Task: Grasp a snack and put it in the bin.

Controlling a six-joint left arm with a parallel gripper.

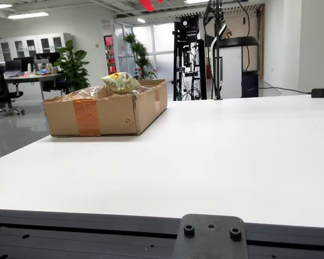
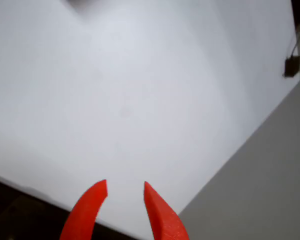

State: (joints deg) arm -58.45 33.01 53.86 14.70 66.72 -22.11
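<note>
The red hand (image 2: pixel 125 189), fingers spread with nothing between, hangs over bare white desk (image 2: pixel 140 100) near its lower-right edge in the view that rides on it.

1. In the view from the table's edge, the cardboard box (image 1: pixel 105 110) hides its contents behind its near wall; only a yellow snack bag (image 1: pixel 121 82) and some clear plastic packaging show above the rim.
2. A red shape (image 1: pixel 147 5) is cut off by the top edge.
3. In the view that rides on the gripper, the gripper (image 2: pixel 125 191) shows only its red fingertips (image 2: pixel 92 197); the bottom edge cuts off the rest.
</note>
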